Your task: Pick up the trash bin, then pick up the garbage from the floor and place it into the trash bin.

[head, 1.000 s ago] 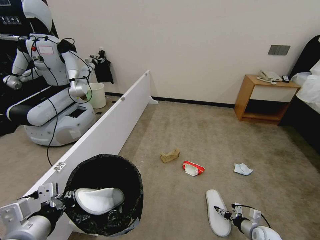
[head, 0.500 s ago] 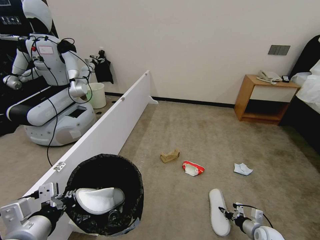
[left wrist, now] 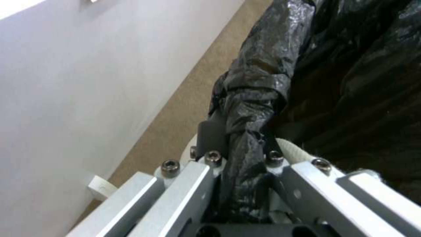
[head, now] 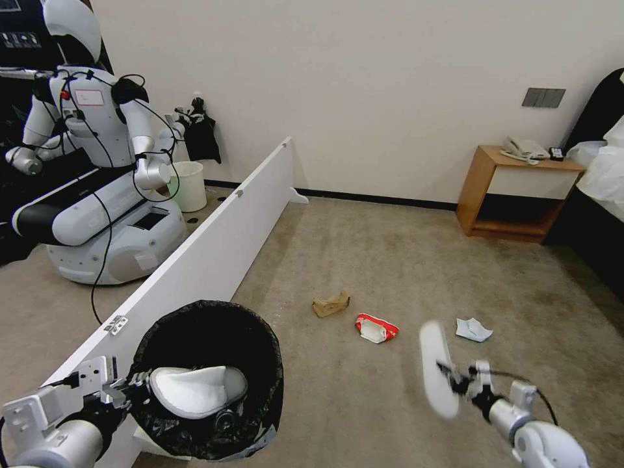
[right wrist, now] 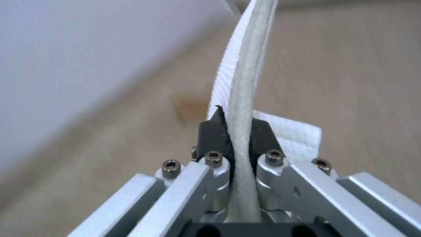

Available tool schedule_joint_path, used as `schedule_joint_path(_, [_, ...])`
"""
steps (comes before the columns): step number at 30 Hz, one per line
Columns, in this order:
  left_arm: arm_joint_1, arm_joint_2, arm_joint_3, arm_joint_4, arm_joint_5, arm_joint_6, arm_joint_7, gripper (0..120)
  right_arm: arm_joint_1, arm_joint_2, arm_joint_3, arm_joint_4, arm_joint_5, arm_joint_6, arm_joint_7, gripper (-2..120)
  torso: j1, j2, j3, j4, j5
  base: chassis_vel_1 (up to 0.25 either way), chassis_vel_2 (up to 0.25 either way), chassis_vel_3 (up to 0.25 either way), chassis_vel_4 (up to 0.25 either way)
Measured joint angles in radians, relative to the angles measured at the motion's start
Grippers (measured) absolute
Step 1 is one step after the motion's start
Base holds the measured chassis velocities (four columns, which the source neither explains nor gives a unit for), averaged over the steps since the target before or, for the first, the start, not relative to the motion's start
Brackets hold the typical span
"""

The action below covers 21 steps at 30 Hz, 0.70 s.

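Right gripper point(head: 448, 376) clamped on the sole edge of a white slipper point(head: 435, 367) held off the carpet, long axis upright, forearm reaching in low from the right; left gripper point(head: 133, 385) pinching the black-bagged trash bin point(head: 214, 328) rim, second slipper point(head: 198, 391) inside; farther off, brown paper scrap point(head: 331, 303), red-white packet point(head: 376, 327), pale blue mask point(head: 473, 329).

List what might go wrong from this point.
1. The right gripper pinches only the slipper's thin edge; the long sole hangs free and could slip out.
2. The bin already holds a slipper across its mouth, so the second may catch on it.
3. The left gripper clamps only the rim and bag; the bin might tilt.
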<state>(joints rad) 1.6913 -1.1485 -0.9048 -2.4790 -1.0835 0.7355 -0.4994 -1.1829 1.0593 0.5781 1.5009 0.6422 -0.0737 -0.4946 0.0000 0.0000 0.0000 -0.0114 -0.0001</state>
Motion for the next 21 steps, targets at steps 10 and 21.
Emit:
schedule_joint_path(10, [0.014, 0.017, 0.0, -0.006, -0.026, 0.0, -0.006, 1, 0.157, -0.05, -0.192, 0.223, 0.233, 0.165, -0.12, 2, 0.0, 0.0, 0.0, 0.0002, 0.0, 0.0, 0.0, 0.0, 0.0])
schedule_joint_path(21, [0.017, 0.012, 0.015, -0.008, -0.018, 0.0, -0.008, 1, 0.501, 0.011, -0.572, 0.268, 0.396, 0.292, -0.141, 2, 0.0, 0.0, 0.0, 0.0006, -0.0004, 0.0, 0.0, 0.0, 0.0])
